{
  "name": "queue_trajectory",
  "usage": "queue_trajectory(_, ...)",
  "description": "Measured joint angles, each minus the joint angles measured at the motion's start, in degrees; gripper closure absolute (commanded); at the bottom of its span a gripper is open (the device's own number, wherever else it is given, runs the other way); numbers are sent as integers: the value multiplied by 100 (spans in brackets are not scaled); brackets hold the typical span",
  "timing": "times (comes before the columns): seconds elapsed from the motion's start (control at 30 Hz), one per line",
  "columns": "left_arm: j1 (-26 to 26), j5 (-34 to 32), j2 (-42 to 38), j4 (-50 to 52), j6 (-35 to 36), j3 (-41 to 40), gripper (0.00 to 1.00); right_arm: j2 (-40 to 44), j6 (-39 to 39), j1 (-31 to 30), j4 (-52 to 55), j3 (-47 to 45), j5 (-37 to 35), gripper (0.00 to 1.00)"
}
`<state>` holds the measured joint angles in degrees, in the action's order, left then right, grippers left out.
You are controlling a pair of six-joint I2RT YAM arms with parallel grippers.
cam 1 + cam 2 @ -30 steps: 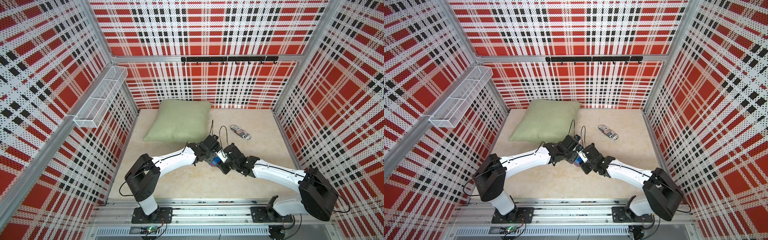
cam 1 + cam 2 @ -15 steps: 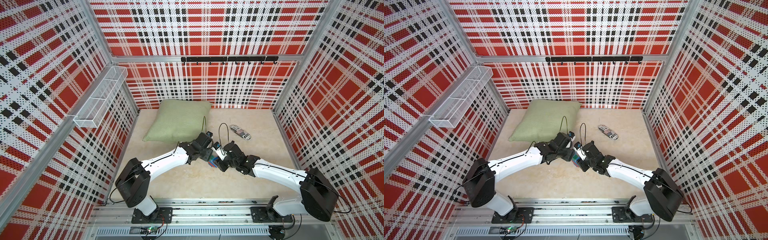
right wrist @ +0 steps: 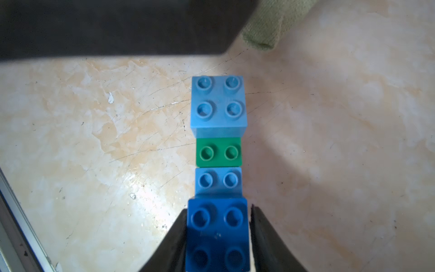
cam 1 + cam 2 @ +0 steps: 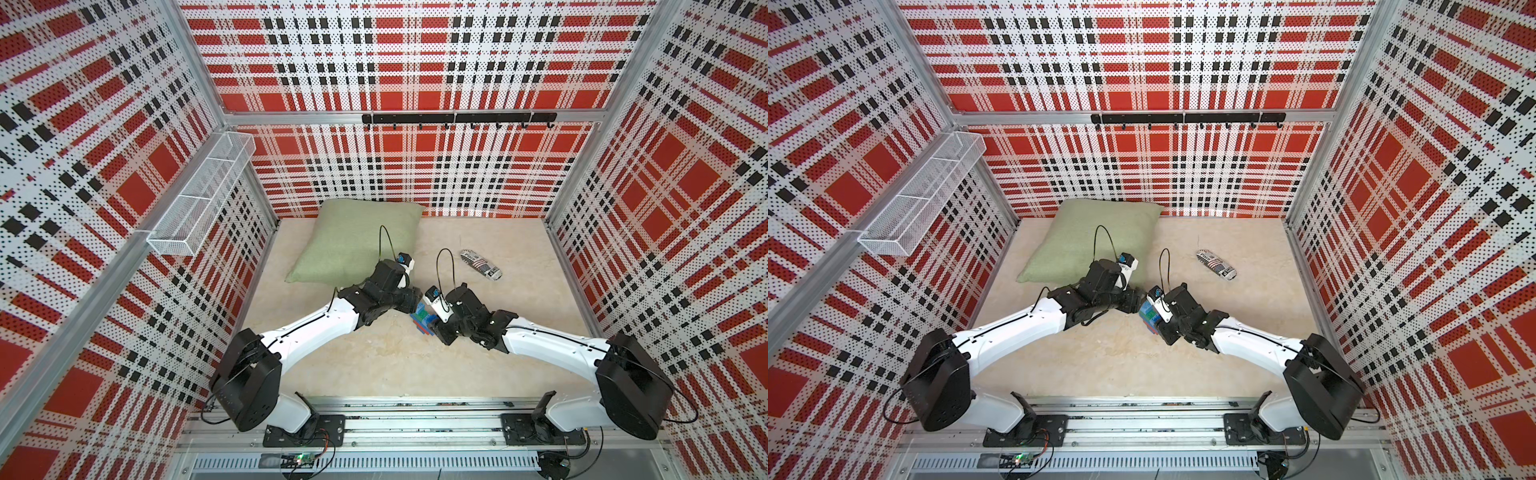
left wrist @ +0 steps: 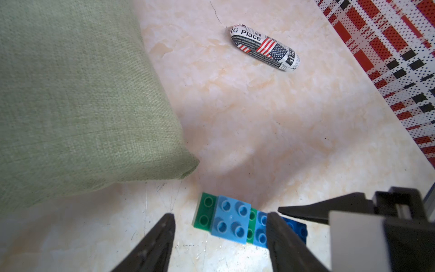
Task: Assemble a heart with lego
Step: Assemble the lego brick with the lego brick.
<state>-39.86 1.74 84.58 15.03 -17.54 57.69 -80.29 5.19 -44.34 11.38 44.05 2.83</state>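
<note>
Your right gripper (image 3: 218, 209) clamps dark blue brick (image 3: 217, 235) at end of heart (image 3: 219, 153); your left gripper (image 5: 220, 215) stands parted, empty, just beside.

The small oblong newspaper-print pouch (image 5: 263, 47) lying on the marbled beige bench (image 5: 259, 122) bears the bold black word "Place" after a cut-off "G", next to a printed American flag. Its finer print is unreadable.

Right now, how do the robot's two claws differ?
The left gripper stands open, gripping nothing; the right gripper is shut on the dark blue brick. The left gripper hangs by the light blue end brick; the right gripper clamps the opposite end of the lego row. Both are black and reach that row.
</note>
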Motion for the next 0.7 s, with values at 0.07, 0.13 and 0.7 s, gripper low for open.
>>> queue_trajectory(0.07,26,-9,4,-46,-44,-122,35,-20,0,0,0,2,9,57)
queue_trajectory(0.13,52,-20,37,-44,-55,-164,36,-52,0,0,-2,2,20,58)
queue_trajectory(0.7,61,101,409,-339,-46,-293,38,-136,-17,0,-31,2,90,65)
